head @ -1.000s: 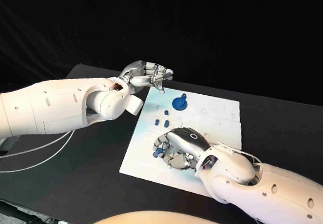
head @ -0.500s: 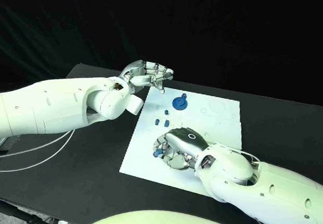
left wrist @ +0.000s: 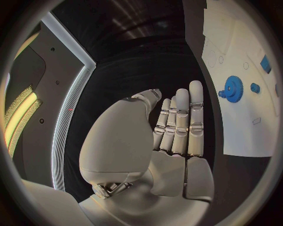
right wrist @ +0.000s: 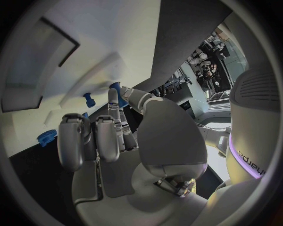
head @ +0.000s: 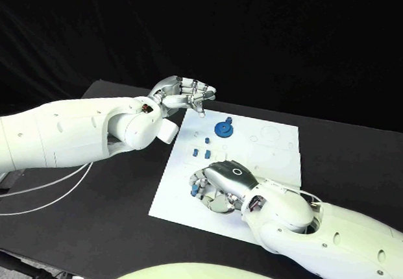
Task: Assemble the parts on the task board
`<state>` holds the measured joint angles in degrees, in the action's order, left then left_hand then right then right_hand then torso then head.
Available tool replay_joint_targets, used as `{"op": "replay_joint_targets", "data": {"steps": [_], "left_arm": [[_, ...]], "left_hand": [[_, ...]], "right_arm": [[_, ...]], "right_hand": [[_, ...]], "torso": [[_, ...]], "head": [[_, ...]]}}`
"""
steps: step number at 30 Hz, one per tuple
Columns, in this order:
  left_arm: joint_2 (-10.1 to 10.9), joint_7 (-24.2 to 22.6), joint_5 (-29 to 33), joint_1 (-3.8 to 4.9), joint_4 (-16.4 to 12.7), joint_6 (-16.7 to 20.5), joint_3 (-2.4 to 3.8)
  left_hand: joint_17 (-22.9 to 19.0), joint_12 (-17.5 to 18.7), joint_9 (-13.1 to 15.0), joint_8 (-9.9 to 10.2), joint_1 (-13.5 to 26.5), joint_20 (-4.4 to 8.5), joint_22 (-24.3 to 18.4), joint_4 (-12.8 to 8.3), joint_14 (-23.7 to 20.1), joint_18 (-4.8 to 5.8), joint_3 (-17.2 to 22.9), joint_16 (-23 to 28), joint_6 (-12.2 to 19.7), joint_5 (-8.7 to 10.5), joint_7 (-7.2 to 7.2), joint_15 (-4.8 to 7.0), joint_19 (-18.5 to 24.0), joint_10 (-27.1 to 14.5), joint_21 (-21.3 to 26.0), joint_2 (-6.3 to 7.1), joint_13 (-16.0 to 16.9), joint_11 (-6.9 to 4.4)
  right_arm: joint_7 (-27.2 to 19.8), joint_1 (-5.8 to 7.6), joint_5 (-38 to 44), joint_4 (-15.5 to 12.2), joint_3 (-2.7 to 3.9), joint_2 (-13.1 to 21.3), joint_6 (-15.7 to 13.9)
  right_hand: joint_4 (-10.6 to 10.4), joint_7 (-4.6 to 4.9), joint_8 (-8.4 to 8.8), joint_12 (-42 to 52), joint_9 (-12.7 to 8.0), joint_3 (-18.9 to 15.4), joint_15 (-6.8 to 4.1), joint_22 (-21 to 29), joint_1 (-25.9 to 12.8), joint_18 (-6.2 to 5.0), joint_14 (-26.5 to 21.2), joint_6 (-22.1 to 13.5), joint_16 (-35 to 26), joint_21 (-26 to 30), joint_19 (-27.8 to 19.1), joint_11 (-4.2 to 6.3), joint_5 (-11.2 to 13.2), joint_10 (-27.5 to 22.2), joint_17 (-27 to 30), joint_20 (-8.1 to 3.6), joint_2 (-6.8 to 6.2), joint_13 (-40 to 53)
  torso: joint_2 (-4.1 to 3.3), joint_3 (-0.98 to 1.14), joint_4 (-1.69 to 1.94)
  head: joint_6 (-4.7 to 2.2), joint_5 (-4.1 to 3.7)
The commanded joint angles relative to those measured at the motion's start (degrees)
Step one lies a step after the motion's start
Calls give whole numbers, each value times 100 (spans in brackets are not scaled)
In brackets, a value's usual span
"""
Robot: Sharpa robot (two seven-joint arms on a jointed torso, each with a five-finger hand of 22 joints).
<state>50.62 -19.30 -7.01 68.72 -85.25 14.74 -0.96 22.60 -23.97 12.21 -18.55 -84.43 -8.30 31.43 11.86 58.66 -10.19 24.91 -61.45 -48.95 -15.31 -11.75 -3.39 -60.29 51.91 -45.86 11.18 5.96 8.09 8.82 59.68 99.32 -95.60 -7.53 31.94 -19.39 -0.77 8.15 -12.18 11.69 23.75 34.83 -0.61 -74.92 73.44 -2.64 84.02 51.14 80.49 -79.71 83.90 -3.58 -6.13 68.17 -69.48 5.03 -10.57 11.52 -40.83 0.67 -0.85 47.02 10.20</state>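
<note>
Blue peg (right wrist: 116, 90) is being pinched by the right hand (head: 225, 183), low-centre on the board (head: 270, 155), seemingly for insertion; left hand (head: 181, 94), fingers together, is waiting empty at upper left.

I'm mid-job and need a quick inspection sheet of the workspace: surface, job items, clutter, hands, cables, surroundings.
Surface: black table, with the white task board lying flat in its middle.
Job's things: blue gear stands on the board's far part; small blue parts sit mid-board; another blue part lies at the right hand's fingertips.
Clutter: nothing seen.
Hands: left hand hovers beyond the board's far left corner, fingers together, holding nothing. Right hand is down over the board's near part, fingers curled; whether it grips a part cannot be told.
Cables: white cables run under the left arm.
Surroundings: dark backdrop behind the table.
</note>
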Motion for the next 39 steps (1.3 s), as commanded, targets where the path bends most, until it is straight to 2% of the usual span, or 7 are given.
{"op": "replay_joint_targets", "data": {"steps": [1,12,17,20,24,29,39], "left_arm": [[-6,-28,25,4,-6,-92,3],[15,-23,25,4,-2,-108,3],[30,-22,25,3,-7,-114,-2],[37,-25,25,3,-12,-121,-9],[60,-38,25,3,-25,-128,-22],[94,-53,32,3,-55,-131,-38],[112,-53,47,2,-91,-149,-68]], "left_hand": [[-5,-21,-1,-11,35,2,6,9,-39,-35,35,35,51,9,-2,-8,44,-28,-1,-7,-6,0],[-5,-21,-1,-11,35,2,6,9,-39,-35,35,35,51,9,-2,-8,44,-28,-1,-7,-6,0],[-5,-21,-1,-11,35,2,6,9,-39,-35,35,35,51,9,-2,-8,44,-28,-1,-7,-6,0],[-10,-36,1,-23,47,1,8,2,-41,-35,44,37,53,11,-1,-10,48,-34,-2,-6,-6,0],[-10,-38,1,-25,50,0,8,2,-41,-35,44,37,52,11,0,-10,49,-35,-2,-6,-6,0],[-11,-42,2,-28,57,0,8,3,-41,-35,43,37,51,13,0,-11,50,-34,-2,-3,-5,0],[-11,-42,2,-28,57,0,8,3,-41,-35,43,37,51,13,0,-11,50,-34,-2,-3,-5,0]], "right_arm": [[43,-10,110,-44,-3,23,-139],[-50,-15,43,-550,38,477,-939],[-240,103,-757,-854,99,941,-1290],[-289,257,-1600,-944,114,1288,-1246],[-203,499,-2792,-1037,123,1948,-856],[87,616,-3320,-1246,110,2716,-475],[860,521,-2591,-1769,13,3543,-445]], "right_hand": [[-39,-2,43,-11,-15,-20,-15,-1052,-50,27,213,-62,26,22,142,0,-15,7,-1,28,-34,14],[-84,-94,303,29,-110,-101,-85,-1082,-92,39,212,-439,25,-22,172,87,-6,141,19,-32,-150,85],[-124,-61,146,157,-53,-143,-99,-1073,-87,34,210,-80,16,15,163,86,-22,342,42,-64,-120,209],[-185,41,19,324,-14,-231,-35,-1100,-146,49,235,211,71,-38,190,15,-103,516,-58,-22,-121,358],[-399,-95,-224,1260,112,-687,-127,-1174,-400,78,248,395,109,-187,261,139,-290,785,-79,-76,-141,1190],[-778,-210,-786,5762,590,-1250,-210,-1351,-530,167,369,215,423,-586,434,214,-409,1154,-636,-126,-31,5743],[-1195,-223,-1026,6621,831,-1597,-194,-1435,-743,214,421,155,601,-807,525,221,-331,1446,-1011,-144,-83,6654]], "torso": [[-2,5,0],[5,2,-10],[9,2,-14],[17,-9,-14],[43,-29,-43],[67,-36,-86],[118,-26,-177]], "head": [[-2,0],[-42,-63],[-93,-136],[-144,-251],[-203,-502],[-231,-820],[-208,-1124]]}}
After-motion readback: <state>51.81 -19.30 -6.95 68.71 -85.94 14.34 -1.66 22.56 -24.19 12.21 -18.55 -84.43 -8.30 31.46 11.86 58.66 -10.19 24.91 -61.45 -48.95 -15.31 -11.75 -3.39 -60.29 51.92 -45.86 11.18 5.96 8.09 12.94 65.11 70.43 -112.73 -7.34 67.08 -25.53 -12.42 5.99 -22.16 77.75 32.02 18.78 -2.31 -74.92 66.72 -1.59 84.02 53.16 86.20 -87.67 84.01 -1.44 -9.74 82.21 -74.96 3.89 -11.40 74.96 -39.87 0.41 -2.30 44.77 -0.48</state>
